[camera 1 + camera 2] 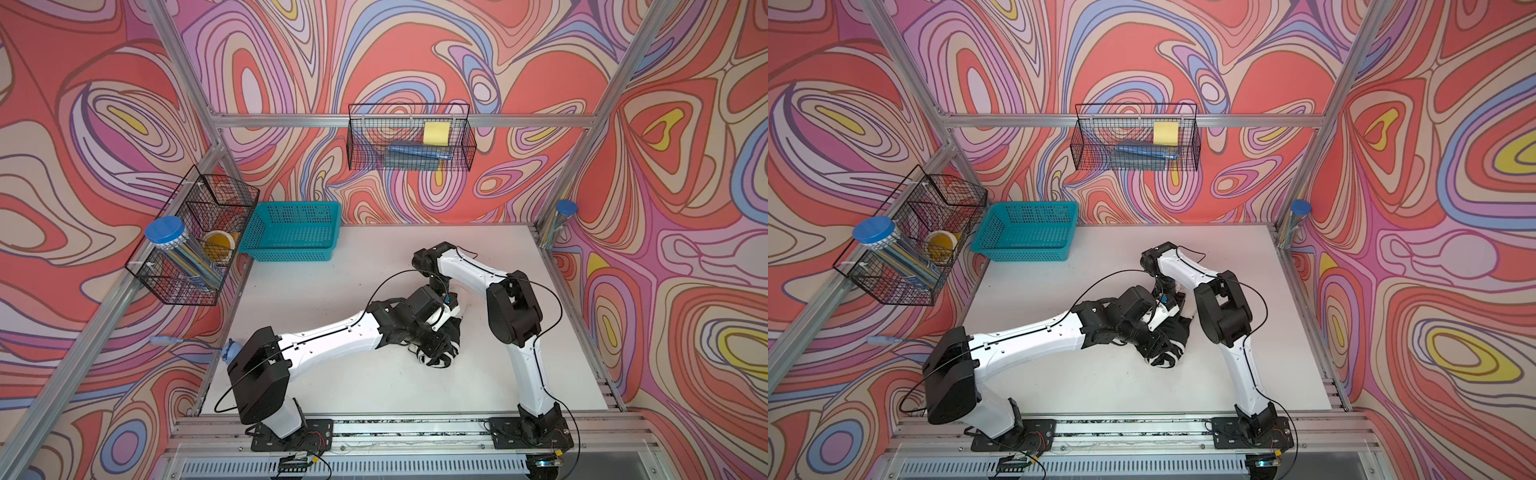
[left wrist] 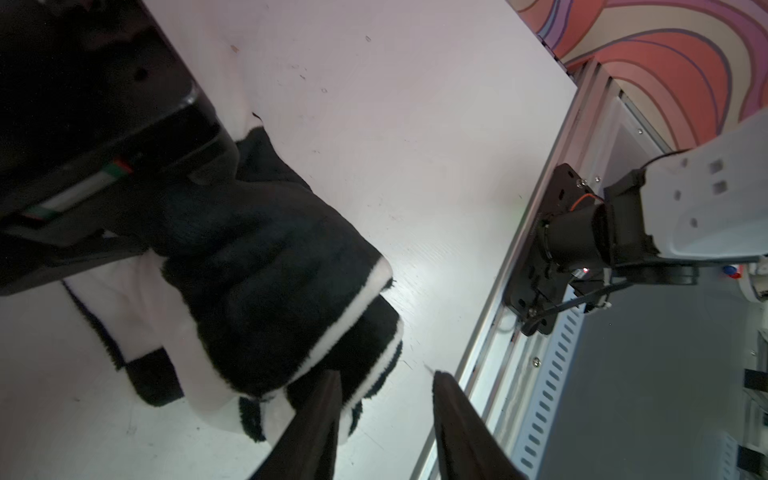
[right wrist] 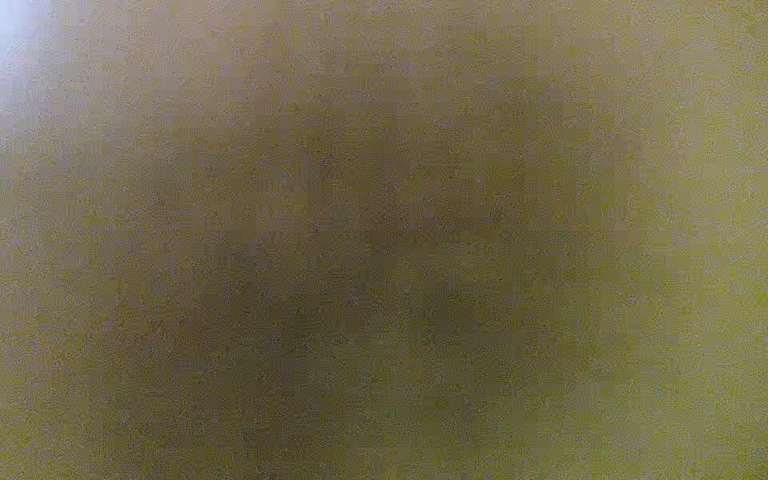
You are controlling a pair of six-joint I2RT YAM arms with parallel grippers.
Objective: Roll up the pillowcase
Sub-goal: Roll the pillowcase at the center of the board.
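Pillowcase [image 2: 266, 266], plush black-and-white checked cloth, lies bunched into a roll on the white tabletop [image 2: 395, 124] between my arms. Rolling seems nearly done; next, tuck the loose end. My left gripper [image 2: 385, 374] stands parted at the roll's end, gripping nothing; my right gripper [image 1: 452, 316] hides its jaws, so I cannot tell
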